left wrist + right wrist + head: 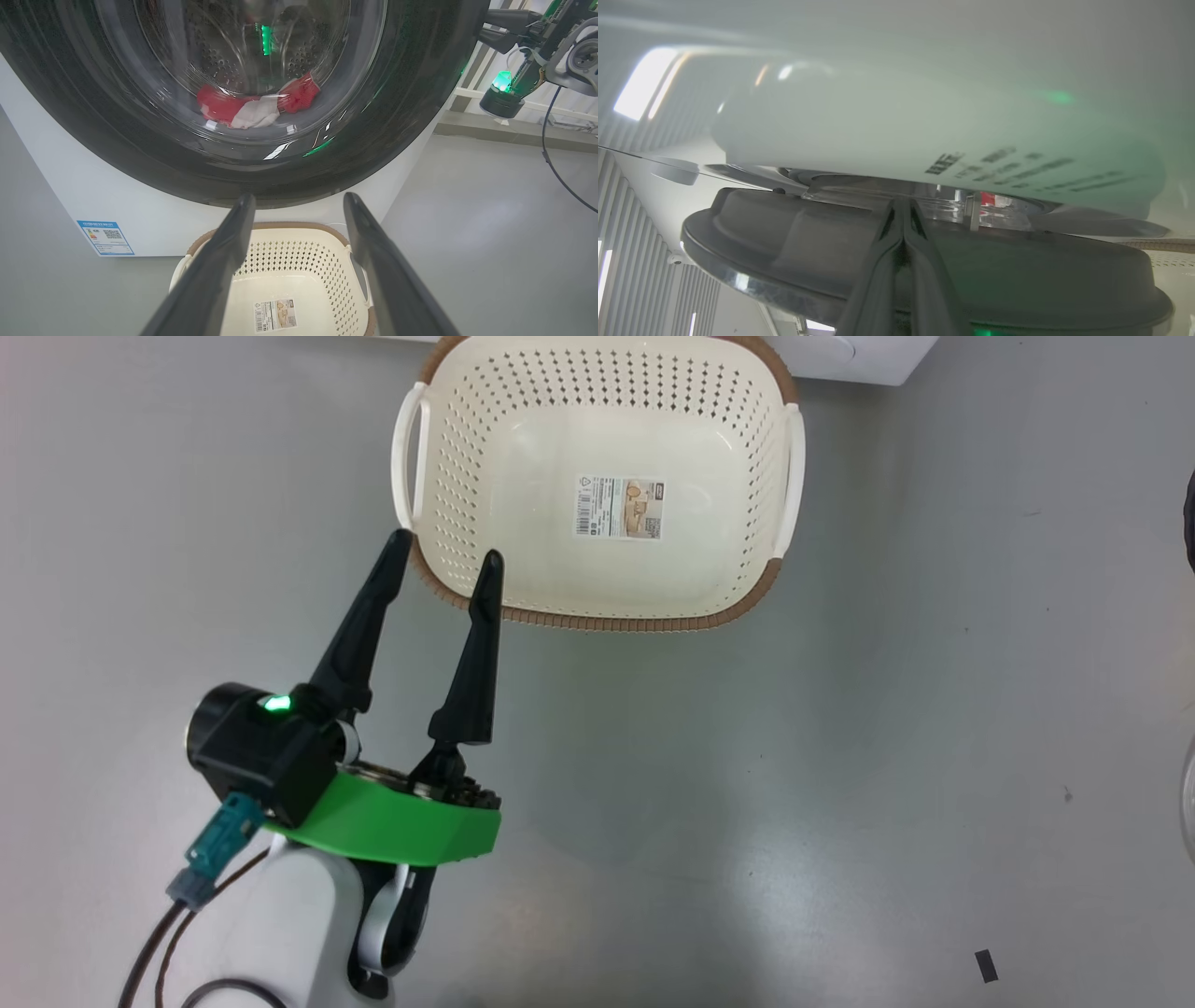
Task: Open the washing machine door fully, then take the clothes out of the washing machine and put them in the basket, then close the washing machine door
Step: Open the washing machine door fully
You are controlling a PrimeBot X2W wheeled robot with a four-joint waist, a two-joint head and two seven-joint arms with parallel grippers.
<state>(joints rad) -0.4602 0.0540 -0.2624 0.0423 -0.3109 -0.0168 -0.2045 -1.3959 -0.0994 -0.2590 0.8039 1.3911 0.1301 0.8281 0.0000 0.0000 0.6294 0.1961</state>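
The washing machine [56, 177] is a white box whose door [411, 107], with a glossy black rim, fills the top of the left wrist view. Red and white clothes [219, 105] lie in the drum behind the glass. The cream basket [616, 616] stands on the floor in front of the machine [868, 359], with only a label sticker inside. My left gripper [446, 548] is open above the basket's near left corner. My right gripper [488, 29] is shut at the door's right edge. In the right wrist view its fingers [903, 203] reach into the gap between the door's grey inner side [784, 233] and the white machine front [924, 130].
A blue label [105, 238] sits low on the machine's front. Grey floor spreads to the right of the basket [299, 266], with a small black mark [986, 966] on it. Pale slatted panels [514, 116] stand beyond the machine's right side.
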